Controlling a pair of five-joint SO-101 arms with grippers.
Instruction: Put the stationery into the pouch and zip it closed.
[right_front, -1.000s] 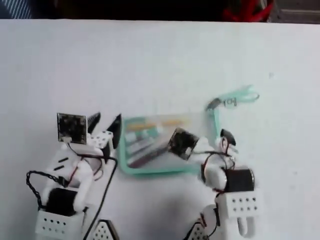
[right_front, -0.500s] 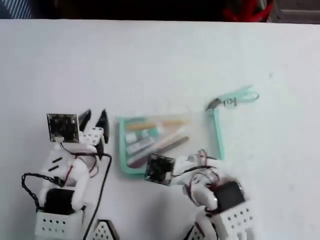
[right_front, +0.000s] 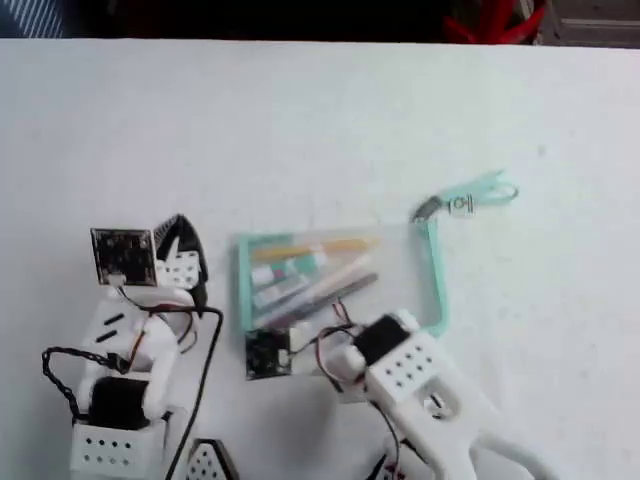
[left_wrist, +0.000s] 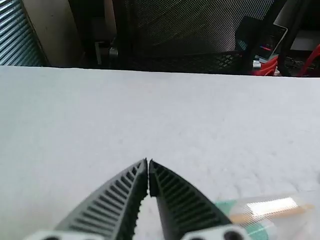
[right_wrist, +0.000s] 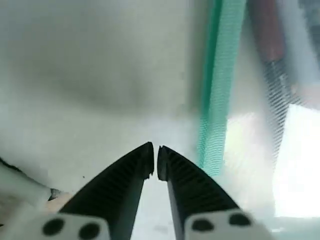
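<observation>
1. Pouch lies flat on the white bench, clear with a teal border; pens and other stationery sit inside it; a teal strap trails from its far right corner.
2. High view takes in the whole pouch; left wrist view catches one corner of it; right wrist view has the teal edge close up, just beside the claw tips.
3. Left claw is pinched together on nothing, low over bare bench, left of the pouch and apart from it.
4. Right claw is closed and empty at the pouch's near left corner; the right arm lies low, slanting along the near edge.
</observation>
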